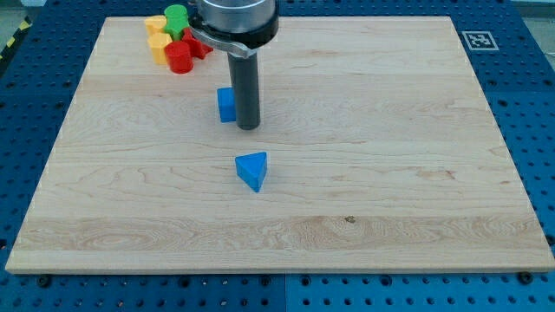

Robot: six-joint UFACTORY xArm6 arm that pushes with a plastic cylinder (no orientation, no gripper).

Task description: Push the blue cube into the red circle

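The blue cube sits on the wooden board at the upper middle-left. My tip stands right beside it, on the cube's right side, touching or nearly touching; the rod hides the cube's right edge. The red circle, a short red cylinder, stands up and to the left of the cube, at the lower right of a block cluster near the board's top left corner.
A blue triangular block lies below my tip near the board's middle. The cluster holds a green block, yellow blocks and another red block. The board's edge borders a blue perforated table.
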